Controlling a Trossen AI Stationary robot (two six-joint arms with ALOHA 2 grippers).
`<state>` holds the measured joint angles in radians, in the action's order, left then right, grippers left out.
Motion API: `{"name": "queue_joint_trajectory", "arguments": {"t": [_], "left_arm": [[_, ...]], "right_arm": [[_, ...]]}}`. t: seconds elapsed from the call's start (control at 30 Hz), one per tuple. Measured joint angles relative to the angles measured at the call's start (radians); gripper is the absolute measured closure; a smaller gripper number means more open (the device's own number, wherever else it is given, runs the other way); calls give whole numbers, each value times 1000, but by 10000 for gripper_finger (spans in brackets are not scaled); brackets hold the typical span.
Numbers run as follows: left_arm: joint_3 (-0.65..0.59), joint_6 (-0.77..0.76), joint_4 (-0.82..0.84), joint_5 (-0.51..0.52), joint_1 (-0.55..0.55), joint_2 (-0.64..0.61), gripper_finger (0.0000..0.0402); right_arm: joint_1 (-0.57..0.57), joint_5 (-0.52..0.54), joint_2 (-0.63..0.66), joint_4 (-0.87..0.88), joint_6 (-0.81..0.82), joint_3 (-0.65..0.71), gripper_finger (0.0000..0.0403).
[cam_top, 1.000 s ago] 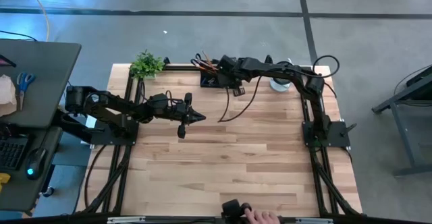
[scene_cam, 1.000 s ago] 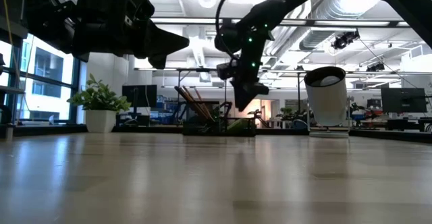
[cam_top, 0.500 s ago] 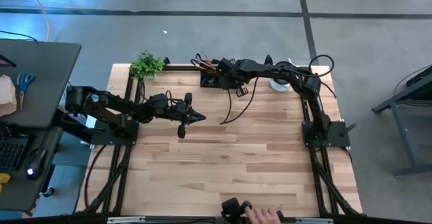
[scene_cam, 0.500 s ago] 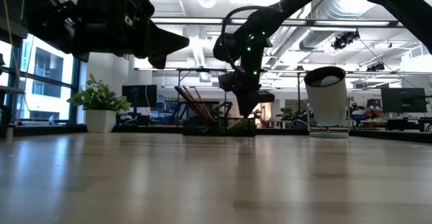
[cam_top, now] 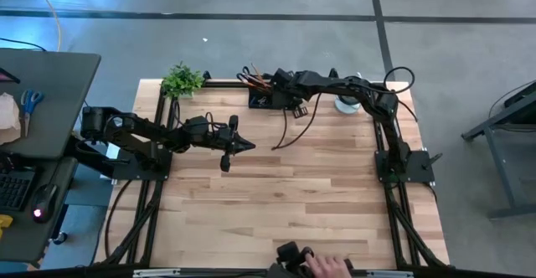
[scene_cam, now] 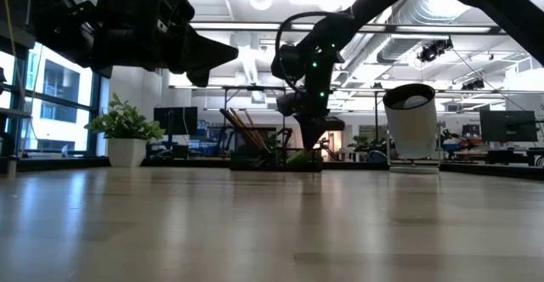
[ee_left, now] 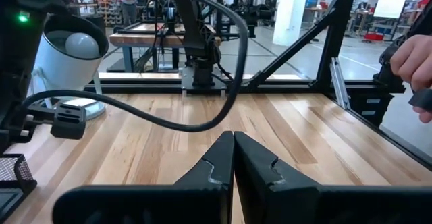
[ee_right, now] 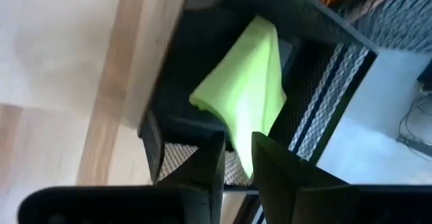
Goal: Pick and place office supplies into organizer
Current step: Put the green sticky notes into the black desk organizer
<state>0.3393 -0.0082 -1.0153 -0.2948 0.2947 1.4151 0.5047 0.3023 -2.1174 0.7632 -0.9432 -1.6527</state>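
Two arms: both above the table.
Right gripper: closing on the green sticky-note pad in the black organizer.
Left gripper: fingers pressed together, empty, mid-table.

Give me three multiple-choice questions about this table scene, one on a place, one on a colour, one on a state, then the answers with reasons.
1. Where is the right hand?
A. over the organizer at the far edge
B. beside the potted plant
C. at the near edge

2. What colour is the sticky-note pad below the right hand's fingers?
A. blue
B. lime green
C. orange

3. How is the left hand?
A. wide open
B. shut on a pen
C. shut, empty

Answers: 1 A, the high view shows it there. 2 B, the right wrist view shows it. 3 C, its fingers meet with nothing between.
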Motion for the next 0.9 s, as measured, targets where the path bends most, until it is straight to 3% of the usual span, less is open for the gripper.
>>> {"name": "queue_joint_trajectory", "arguments": {"t": [0.13,0.53,0.8,0.9], "left_arm": [[0,0,0,0,0,0,401],[0,1,0,0,0,0,401],[0,2,0,0,0,0,401],[0,2,0,0,0,0,401]], "right_arm": [[-1,-36,-5,-17,-6,0,336],[0,38,-57,-56,8,1,338],[-12,83,-57,-41,30,-8,392],[-23,103,-53,-13,74,-8,395]]}}
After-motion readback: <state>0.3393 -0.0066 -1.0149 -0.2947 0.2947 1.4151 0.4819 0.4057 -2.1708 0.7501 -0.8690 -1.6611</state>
